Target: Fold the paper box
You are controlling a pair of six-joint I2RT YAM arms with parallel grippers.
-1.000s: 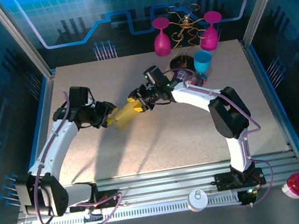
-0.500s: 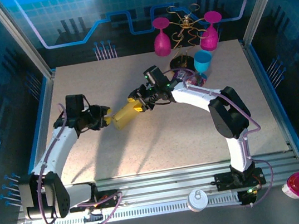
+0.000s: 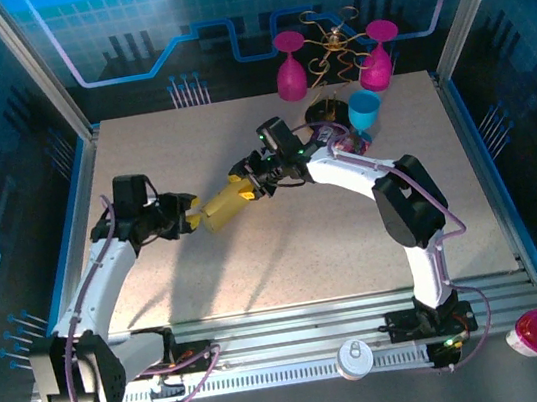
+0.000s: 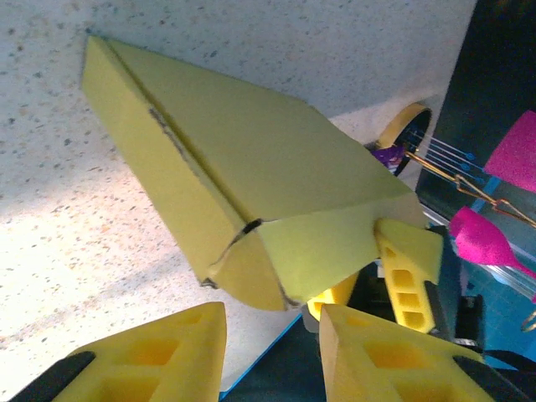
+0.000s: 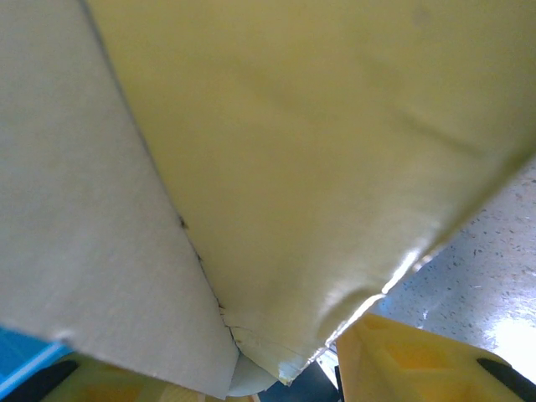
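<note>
The paper box is a yellow folded cardboard body held above the table's middle. My right gripper is shut on its right end. In the right wrist view the paper box lies between my right gripper fingers, with its paler panel on the left. My left gripper stands just left of the box's other end. In the left wrist view the paper box has a loose end flap pointing at my left gripper, which is open with nothing between its fingers. The right gripper's fingers show behind the box.
A blue cup, a dark round dish, two magenta goblets and a gold wire stand stand at the back right. The speckled table has free room in front. A white lid lies on the front rail.
My left arm has drawn back to the left and lower, so its gripper sits off the box's end. The right gripper has kept the box almost still.
</note>
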